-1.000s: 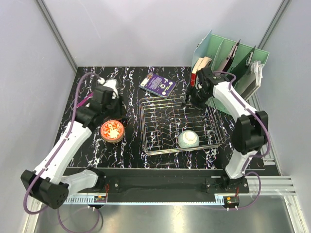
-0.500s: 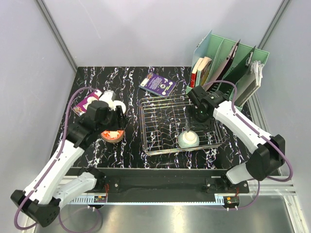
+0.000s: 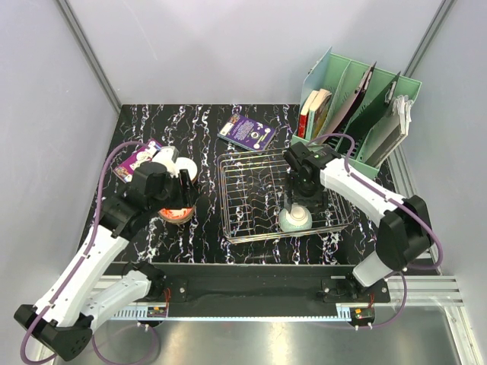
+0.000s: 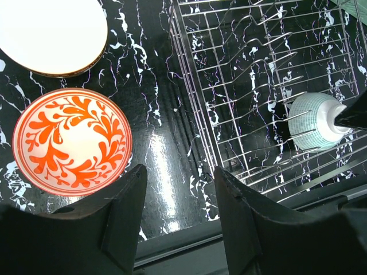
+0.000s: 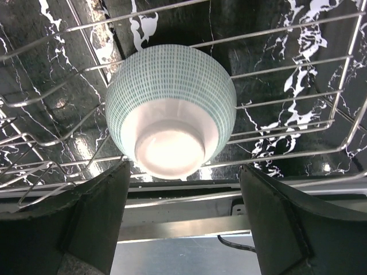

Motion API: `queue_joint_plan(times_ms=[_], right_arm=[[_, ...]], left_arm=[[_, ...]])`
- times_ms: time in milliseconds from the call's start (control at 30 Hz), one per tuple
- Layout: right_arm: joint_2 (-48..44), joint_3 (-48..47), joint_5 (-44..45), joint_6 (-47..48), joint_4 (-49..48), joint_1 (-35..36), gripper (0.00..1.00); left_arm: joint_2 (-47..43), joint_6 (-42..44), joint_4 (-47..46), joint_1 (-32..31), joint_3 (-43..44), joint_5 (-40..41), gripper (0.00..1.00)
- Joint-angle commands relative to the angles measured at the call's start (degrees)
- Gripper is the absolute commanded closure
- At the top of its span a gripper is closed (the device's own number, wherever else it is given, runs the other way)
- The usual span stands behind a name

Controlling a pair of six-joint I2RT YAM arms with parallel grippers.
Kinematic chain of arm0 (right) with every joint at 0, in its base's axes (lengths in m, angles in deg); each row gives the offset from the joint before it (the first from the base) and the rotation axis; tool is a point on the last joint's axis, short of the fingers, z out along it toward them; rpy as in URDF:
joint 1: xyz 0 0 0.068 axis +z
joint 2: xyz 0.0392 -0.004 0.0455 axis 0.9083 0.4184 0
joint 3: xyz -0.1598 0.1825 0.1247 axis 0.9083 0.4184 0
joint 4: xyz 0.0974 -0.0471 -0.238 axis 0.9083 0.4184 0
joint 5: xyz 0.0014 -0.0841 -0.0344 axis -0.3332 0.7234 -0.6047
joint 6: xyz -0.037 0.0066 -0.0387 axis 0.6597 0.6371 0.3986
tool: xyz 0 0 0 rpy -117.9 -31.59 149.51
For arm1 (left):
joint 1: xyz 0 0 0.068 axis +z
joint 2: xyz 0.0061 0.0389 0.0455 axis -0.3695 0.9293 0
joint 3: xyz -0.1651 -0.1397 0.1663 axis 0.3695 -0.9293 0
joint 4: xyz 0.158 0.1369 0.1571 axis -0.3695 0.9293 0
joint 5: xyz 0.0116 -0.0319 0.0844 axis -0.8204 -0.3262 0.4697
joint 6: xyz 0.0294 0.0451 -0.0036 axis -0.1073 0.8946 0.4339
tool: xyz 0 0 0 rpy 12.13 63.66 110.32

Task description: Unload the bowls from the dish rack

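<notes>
top camera looks down; both close wrist cameras share the checked bowl (image 5: 171, 109).

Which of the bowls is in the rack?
The green-checked bowl, propped among the dish rack's wires with its foot ring showing. The orange floral bowl and the white bowl sit on the table left of the rack.

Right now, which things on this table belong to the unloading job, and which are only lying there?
Job: dish rack; green-checked bowl inside it; red floral bowl and cream bowl, both outside it.
Lying about: purple book; mint file organizer; small packet at the left.
</notes>
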Motion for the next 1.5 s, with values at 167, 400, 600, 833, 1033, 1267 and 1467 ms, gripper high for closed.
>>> queue_joint_plan(times_ms=[167, 400, 600, 833, 1033, 1267, 1467], right_arm=[[3.2, -0.4, 1.2, 0.7, -2.8, 0.5, 0.15], [2.5, 3.0, -1.0, -0.9, -5.3, 0.5, 0.23], [3.0, 4.2, -1.1, -1.6, -6.4, 0.5, 0.46], [2.7, 2.7, -1.1, -2.3, -5.4, 0.5, 0.73], [3.9, -1.2, 1.8, -1.9, -1.1, 0.4, 1.0], [2.7, -5.8, 4.5, -1.1, 1.6, 0.4, 1.0], [3.1, -8.1, 5.6, -1.1, 1.5, 0.4, 1.0]], left_arm=[[-1.9, -1.2, 0.1, -0.3, -0.7, 1.3, 0.46], [-2.0, 0.0, 0.3, -0.3, -1.7, 1.0, 0.46], [-2.7, 1.2, 0.7, -0.4, -2.2, 1.1, 0.46], [-2.6, 2.5, 1.2, -0.3, -2.0, 1.3, 0.46], [-2.7, 2.5, 1.2, -0.3, -2.0, 1.4, 0.46], [-2.9, 2.0, 1.0, -0.4, -2.9, 1.1, 0.46], [-2.0, 2.2, -0.5, -0.3, -2.6, -1.6, 0.45]])
